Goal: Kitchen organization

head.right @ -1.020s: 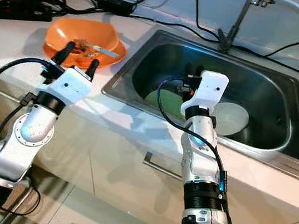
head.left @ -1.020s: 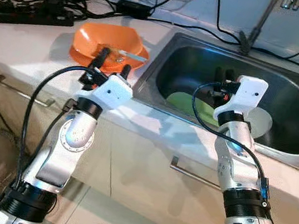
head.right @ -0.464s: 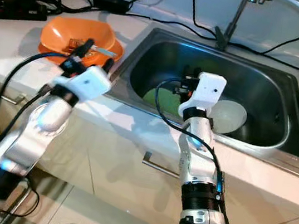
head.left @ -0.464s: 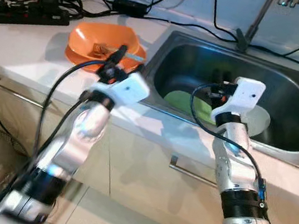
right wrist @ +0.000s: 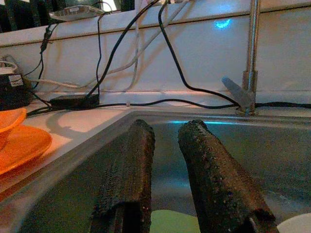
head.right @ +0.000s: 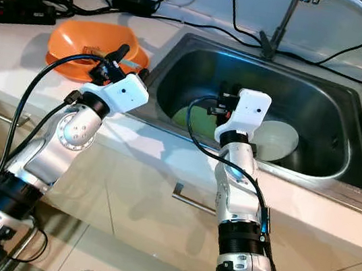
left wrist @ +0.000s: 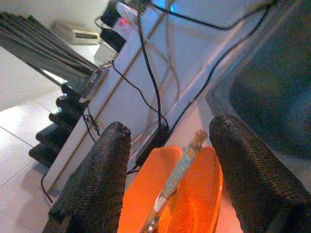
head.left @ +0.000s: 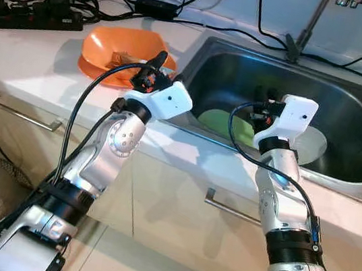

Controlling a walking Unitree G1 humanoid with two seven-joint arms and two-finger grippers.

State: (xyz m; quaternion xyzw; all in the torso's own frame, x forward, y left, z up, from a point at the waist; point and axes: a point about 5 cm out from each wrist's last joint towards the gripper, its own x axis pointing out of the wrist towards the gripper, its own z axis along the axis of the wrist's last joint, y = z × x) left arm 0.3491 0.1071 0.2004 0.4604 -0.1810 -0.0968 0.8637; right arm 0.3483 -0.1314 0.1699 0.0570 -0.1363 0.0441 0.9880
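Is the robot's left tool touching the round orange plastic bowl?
Apart. The left wrist view shows the left tool open, with the orange bowl lying beyond its fingers, and bare space between them.

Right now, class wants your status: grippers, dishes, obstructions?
Left gripper open at orange bowl. Right gripper over sink, empty. Nothing blocking.

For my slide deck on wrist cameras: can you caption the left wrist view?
Open left gripper poised before orange bowl holding a light-handled utensil, sink alongside.
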